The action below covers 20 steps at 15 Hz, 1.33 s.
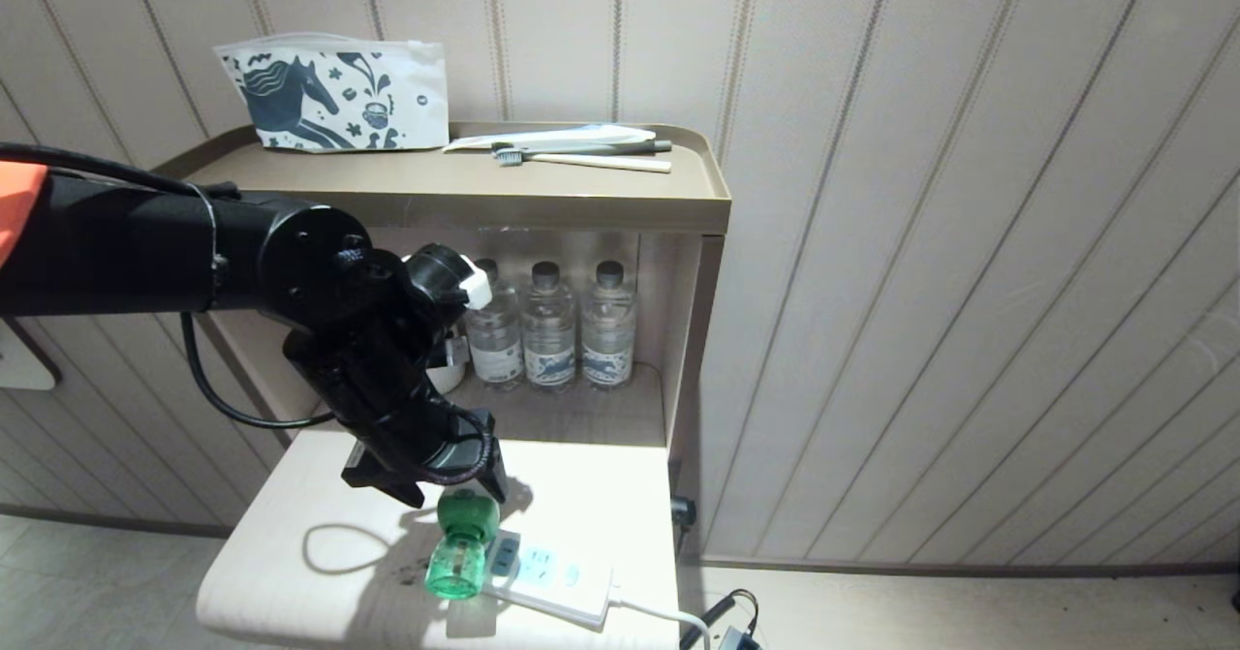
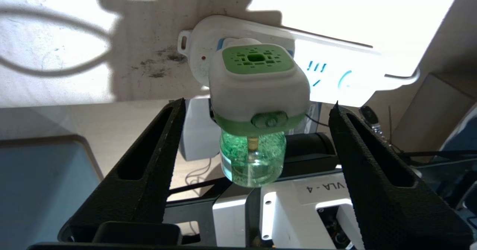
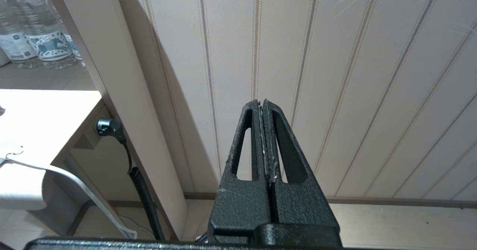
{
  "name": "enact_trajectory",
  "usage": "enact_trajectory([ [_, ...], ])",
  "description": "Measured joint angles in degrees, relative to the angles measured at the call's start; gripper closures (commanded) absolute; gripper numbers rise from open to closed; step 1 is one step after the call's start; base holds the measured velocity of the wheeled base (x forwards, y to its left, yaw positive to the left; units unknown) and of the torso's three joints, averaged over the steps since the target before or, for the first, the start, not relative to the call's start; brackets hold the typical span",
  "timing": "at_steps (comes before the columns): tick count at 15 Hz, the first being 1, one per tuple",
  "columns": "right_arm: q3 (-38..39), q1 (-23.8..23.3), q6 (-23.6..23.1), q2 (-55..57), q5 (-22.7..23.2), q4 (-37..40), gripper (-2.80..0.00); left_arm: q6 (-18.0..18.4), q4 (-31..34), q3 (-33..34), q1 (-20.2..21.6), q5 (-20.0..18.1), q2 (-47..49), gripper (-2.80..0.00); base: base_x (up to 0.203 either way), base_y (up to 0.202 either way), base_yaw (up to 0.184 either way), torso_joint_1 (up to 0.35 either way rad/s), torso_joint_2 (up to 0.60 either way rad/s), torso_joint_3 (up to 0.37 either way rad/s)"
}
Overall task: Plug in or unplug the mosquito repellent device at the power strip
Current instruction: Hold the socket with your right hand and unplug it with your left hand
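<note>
Behind repellent device (image 2: 257, 93), left hand (image 2: 257, 108) gapes empty.

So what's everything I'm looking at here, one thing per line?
mosquito repellent device: one, green and white, seated on the power strip's end
power strip: one, white, on the low table
table: one, pale wood
water bottles: three, clear, in the open cabinet shelf
pouch: one, white with dark horse print, on the cabinet top
toothbrushes: grey and cream, beside the pouch
left gripper: black, open, either side of the device without touching
right gripper: black, shut, facing the wall
</note>
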Motion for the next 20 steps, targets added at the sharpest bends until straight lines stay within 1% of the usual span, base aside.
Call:
enact_trajectory([
  [7,0.0,0.0,0.0,0.0,-0.1,0.0,0.00,0.1,0.5,0.3,-0.1,0.3,3.3,-2.80,0.000,0.000,0.000,0.000,0.00,0.000],
  [8,0.0,0.0,0.0,0.0,-0.1,0.0,0.00,0.1,0.7,0.3,-0.1,1.2,3.5,-2.80,0.000,0.000,0.000,0.000,0.00,0.000],
  [10,0.0,0.0,0.0,0.0,0.0,0.0,0.00,-0.1,1.2,0.7,-0.1,5.1,4.0,-2.80,0.000,0.000,0.000,0.000,0.00,0.000],
  [11,0.0,0.0,0.0,0.0,-0.1,0.0,0.00,-0.1,1.4,0.7,-0.1,5.5,4.2,-2.80,0.000,0.000,0.000,0.000,0.00,0.000],
  [15,0.0,0.0,0.0,0.0,-0.1,0.0,0.00,-0.1,1.4,0.5,-0.3,5.4,5.0,-2.80,0.000,0.000,0.000,0.000,0.00,0.000],
  [20,0.0,0.0,0.0,0.0,-0.1,0.0,0.00,-0.2,1.5,0.0,-2.1,5.4,6.0,-2.80,0.000,0.000,0.000,0.000,0.00,0.000],
])
